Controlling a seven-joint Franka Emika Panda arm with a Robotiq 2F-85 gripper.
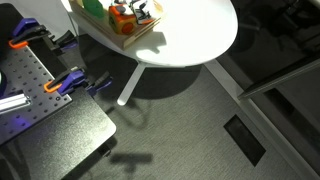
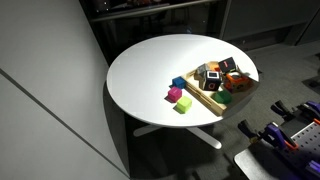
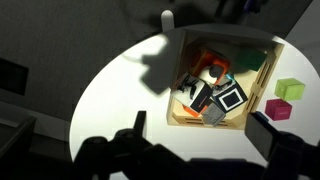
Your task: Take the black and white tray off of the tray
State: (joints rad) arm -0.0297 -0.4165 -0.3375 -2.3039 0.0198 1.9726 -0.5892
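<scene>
— Where is the piece from where you sit?
— In the wrist view the black and white tray (image 3: 231, 97) lies ahead of the gripper (image 3: 198, 122) and well below it, a little off centre toward the finger on the picture's right. It is inside the wooden tray (image 3: 262, 52), at the end nearest the gripper, packed in among other small items.
— And the jaws?
— Spread wide with nothing between them. The fingers (image 3: 139, 122) show only as dark silhouettes along the bottom edge.
— Which way does its long side run?
— I can't tell. It reads as roughly square, turned cornerwise to my fingers, and it may be propped on a neighbour. I judge I'd need to go down and forward and twist the wrist to square up, but the shot is too dim to fix the angle.
— Anything close by?
— Another dark piece (image 3: 200, 95) touches it on the far side from the right-hand finger, and I could mistake that for it. A green block (image 3: 289, 88) and a pink block (image 3: 279, 110) sit out on the round white table (image 3: 120, 90), past the rim.
— Do the exterior cameras help?
— Hardly. Neither shows the gripper. In an exterior view the wooden tray (image 1: 128, 40) is cut off at the top edge. In an exterior view the whole wooden tray (image 2: 203, 97) shows, but its contents are too small to sort.
</scene>
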